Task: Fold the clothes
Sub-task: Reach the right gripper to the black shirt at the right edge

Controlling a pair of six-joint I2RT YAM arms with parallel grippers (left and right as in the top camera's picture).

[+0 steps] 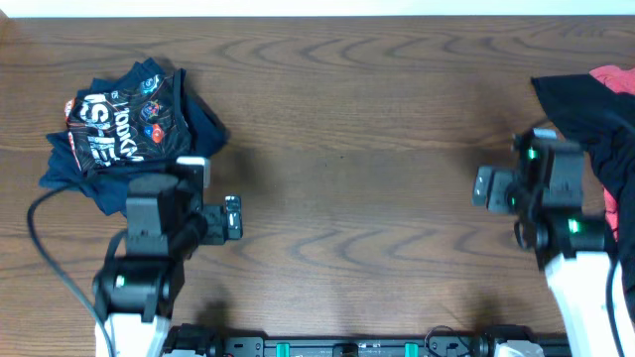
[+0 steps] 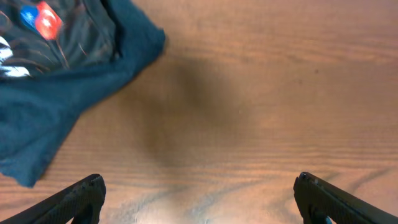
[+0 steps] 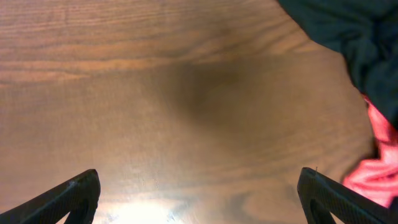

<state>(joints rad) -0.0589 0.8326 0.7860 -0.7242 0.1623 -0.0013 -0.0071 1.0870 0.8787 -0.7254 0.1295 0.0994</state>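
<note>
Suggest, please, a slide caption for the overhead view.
Left pincer and right pincer open above the table; printed navy garment heaped left, black and coral-red clothes right.

overhead: top-down, far | 2 wrists: near, angled down | all share table (image 1: 347, 119)

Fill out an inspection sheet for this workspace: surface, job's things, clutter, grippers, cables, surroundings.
Surface: brown wood-grain table, with soft shadows under both arms.
Job's things: navy printed shirt crumpled at the far left; black garment heaped with a red garment at the right edge; none folded.
Clutter: nothing seen.
Grippers: left gripper and right gripper both have jaws wide open, hold nothing, and are over bare wood near their piles.
Cables: black cable loops beside the left arm's base.
Surroundings: pale strip beyond the far edge; black rail along the near edge.
</note>
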